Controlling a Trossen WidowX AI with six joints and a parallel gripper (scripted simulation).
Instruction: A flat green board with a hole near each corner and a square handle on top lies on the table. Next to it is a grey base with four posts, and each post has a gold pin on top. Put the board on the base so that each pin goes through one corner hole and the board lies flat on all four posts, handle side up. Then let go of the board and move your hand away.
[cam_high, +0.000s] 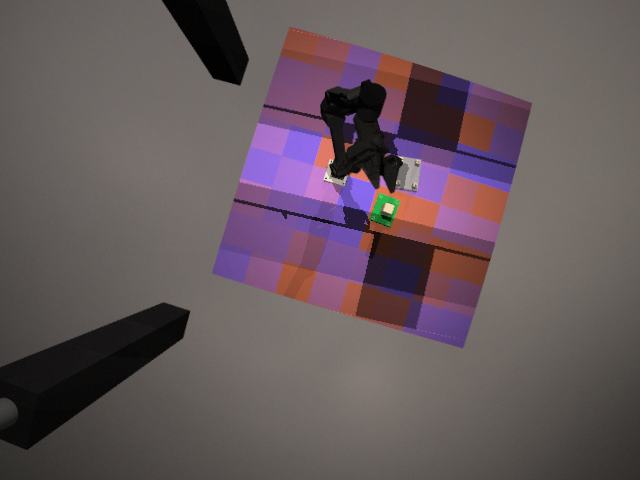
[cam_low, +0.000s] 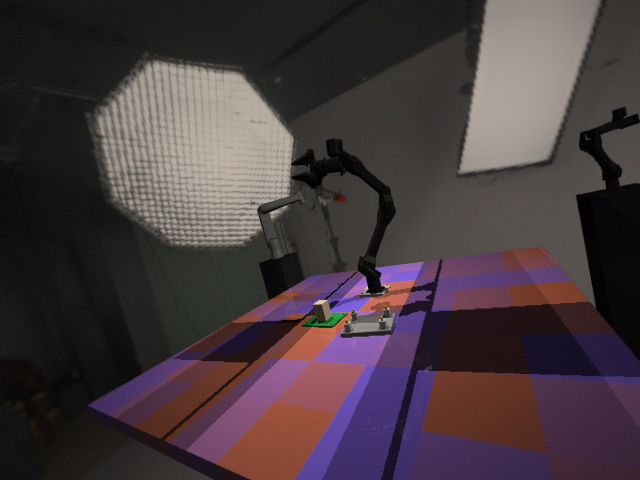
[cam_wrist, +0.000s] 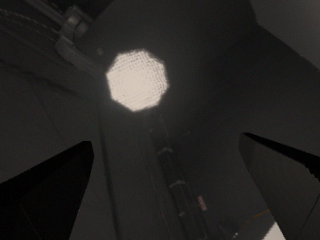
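Standing on a pale base plate (cam_high: 327, 179) (cam_low: 364, 295) bolted to the multicoloured desk (cam_high: 248, 248) (cam_low: 289, 428), the black six-joint arm (cam_high: 368, 126) (cam_low: 385, 206) is raised well above the work area. The fingers (cam_high: 384, 189) (cam_low: 292, 169) are spread wide open and grip nothing; in the exterior view they point towards the left, near an octagonal light panel (cam_low: 196, 155) (cam_wrist: 137, 80) in the background. The green board (cam_high: 378, 218) (cam_low: 336, 320) lies flat on the desk, handle side up, with its beige square handle (cam_high: 388, 208) (cam_low: 322, 310) upright. The grey base (cam_high: 409, 173) (cam_low: 368, 324) is located just beside the board, to its right in the exterior view. Four posts rise from the base, one near each corner, each topped by a gold pin. The board is apart from the base; its holes and the pins are not engaged. In the top view, the spread fingers appear between the arm and the board, but the exterior view shows them high overhead.
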